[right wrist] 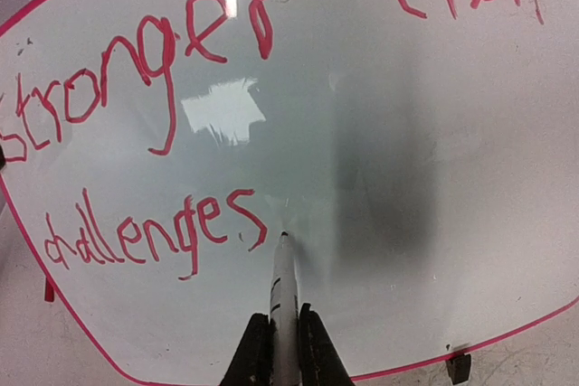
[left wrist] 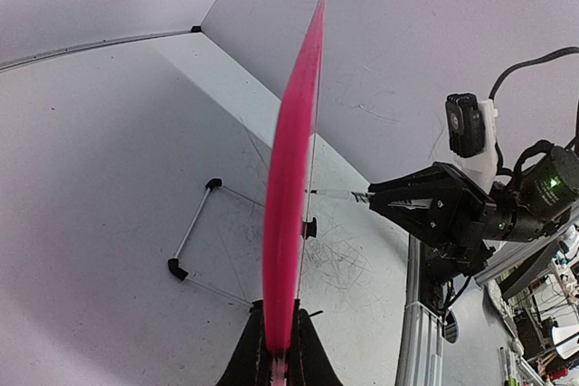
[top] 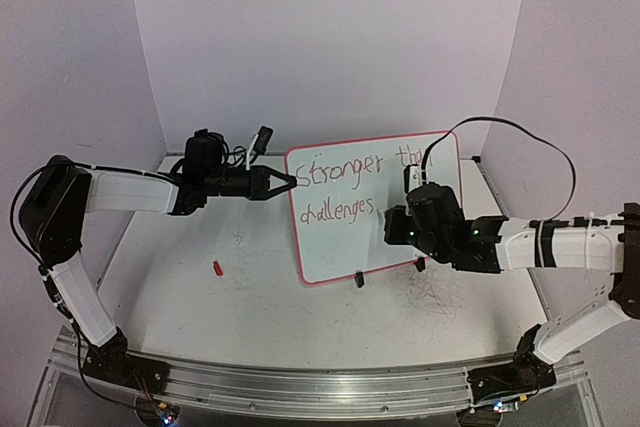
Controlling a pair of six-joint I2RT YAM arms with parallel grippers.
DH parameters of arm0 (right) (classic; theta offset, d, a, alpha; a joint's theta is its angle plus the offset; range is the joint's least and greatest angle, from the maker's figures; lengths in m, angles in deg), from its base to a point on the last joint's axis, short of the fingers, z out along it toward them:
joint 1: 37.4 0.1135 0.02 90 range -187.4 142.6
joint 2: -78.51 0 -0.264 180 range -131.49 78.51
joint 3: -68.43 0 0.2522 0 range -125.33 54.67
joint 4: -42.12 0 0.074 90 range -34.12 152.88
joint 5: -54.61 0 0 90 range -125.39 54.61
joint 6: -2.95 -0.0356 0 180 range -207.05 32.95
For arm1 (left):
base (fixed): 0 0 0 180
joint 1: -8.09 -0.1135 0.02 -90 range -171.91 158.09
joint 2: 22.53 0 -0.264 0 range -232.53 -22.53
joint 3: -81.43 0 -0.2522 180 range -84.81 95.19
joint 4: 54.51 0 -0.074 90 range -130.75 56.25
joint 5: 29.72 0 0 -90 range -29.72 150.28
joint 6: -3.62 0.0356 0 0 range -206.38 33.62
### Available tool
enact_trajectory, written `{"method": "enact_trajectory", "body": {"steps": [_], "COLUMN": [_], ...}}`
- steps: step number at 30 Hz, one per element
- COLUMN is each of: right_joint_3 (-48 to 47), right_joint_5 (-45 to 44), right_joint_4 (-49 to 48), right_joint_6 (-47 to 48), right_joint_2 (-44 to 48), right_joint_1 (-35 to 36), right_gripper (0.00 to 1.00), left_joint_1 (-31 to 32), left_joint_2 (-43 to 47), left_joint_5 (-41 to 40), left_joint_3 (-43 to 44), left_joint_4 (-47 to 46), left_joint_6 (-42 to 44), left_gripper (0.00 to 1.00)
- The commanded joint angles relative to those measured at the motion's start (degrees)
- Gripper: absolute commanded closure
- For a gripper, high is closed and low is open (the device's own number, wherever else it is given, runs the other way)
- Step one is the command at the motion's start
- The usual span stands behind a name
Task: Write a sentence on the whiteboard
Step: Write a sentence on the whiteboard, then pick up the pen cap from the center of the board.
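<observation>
Now the flat, shiny whiteboard (top: 415, 247) with its thin pink rim stands on the scuffed table (top: 230, 307). The left gripper (top: 288, 183) pinches the board's left edge. The right gripper (right wrist: 283, 323) squeezes a thin marker (right wrist: 282, 277), its tip at the board just after the red sentence (top: 340, 172).

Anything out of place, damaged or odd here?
A small red piece, perhaps a pen cap, lies loose on the table left of the whiteboard. Grey scribbles mark the table by the board's right end. Nothing else stands out.
</observation>
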Motion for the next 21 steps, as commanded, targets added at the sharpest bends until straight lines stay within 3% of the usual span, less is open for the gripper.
{"method": "enact_trajectory", "body": {"steps": [1,7,12,16,21], "right_joint_3": [-1.4,-1.4,-1.0,1.9,1.5], "right_joint_5": [-1.6,-2.1,0.0,-3.1,-5.3], "right_joint_4": [-1.9,-1.9,3.7,5.8,7.2], "right_joint_6": [0.1,0.6,-0.1,0.6,1.0], "right_joint_2": [-1.5,-0.3,7.2,14.5,15.9], "right_joint_1": [-0.5,-0.5,-0.4,-0.5,-0.5], "right_gripper": [1.00,1.00,1.00,1.00,1.00], "left_joint_1": [0.5,0.4,0.4,0.3,0.1], "left_joint_2": [0.7,0.7,1.0,1.7,3.4], "left_joint_5": [0.9,0.7,0.2,-0.4,-2.9], "left_joint_3": [0.5,0.6,0.4,0.3,0.5], "left_joint_4": [2.3,2.3,2.4,2.9,4.3], "left_joint_6": [0.5,0.5,0.6,0.9,1.8], "left_gripper": [1.00,1.00,0.98,0.85,0.66]}}
